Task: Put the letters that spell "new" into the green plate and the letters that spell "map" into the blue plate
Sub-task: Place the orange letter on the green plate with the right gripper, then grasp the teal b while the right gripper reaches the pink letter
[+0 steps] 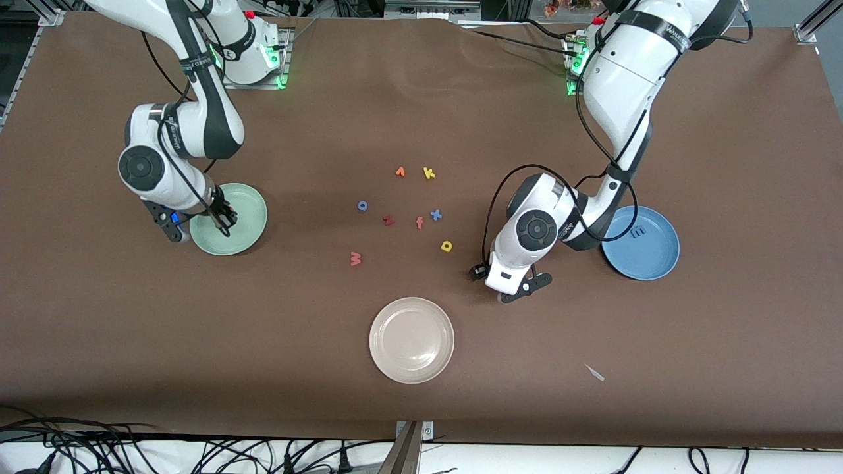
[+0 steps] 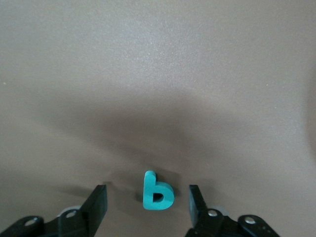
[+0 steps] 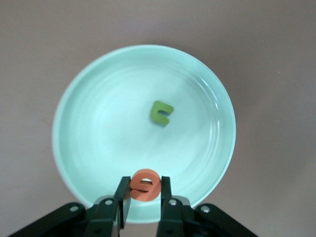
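Between plates [image 1: 639, 263]: stray f [image 1: 419, 223], k [image 1: 429, 173], x [image 1: 436, 214].

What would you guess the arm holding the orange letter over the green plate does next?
Probably it opens: the right gripper holds the orange e just above the green plate, where the green n already lies, so releasing should drop it in.

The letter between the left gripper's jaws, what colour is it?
Teal. The p lies on the brown table, seen best in the left wrist view.
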Robot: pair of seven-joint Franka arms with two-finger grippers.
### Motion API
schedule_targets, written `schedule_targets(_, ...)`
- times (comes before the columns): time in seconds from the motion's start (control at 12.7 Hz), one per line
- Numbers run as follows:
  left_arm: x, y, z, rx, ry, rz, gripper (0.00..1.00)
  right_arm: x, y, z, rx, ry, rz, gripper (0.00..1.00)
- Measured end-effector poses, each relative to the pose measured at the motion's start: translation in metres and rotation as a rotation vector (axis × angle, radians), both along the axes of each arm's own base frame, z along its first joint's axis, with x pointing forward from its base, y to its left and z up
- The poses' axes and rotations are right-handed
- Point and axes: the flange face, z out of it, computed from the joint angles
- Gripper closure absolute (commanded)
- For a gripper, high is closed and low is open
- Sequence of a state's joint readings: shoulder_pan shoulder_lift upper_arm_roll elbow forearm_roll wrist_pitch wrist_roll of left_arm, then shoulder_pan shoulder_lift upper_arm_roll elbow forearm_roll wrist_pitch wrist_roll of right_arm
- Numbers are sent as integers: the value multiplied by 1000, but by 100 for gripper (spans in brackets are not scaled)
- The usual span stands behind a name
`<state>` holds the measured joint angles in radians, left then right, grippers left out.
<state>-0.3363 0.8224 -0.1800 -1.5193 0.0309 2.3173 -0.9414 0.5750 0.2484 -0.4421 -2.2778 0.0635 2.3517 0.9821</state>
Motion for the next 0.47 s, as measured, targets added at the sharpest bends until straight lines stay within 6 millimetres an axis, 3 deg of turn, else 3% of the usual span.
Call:
schedule_targets(0.16, -1, -5, -3, -1, 1, -3, 46, -21, -4, -24, -2, -32, 9, 84)
schedule_targets(0.24, -2, -7, -4, -1, 2, 0, 50, -28, -5, -32, -4, -36, 11, 64)
schedule_targets(0.32, -3, -9, -4, 0, 3, 2, 51, -32, -7, -36, -5, -35, 12, 1)
schedule_targets(0.47, -2, -9, -4, -1, 1, 4, 57, -33, -7, -38, -6, -33, 11, 0)
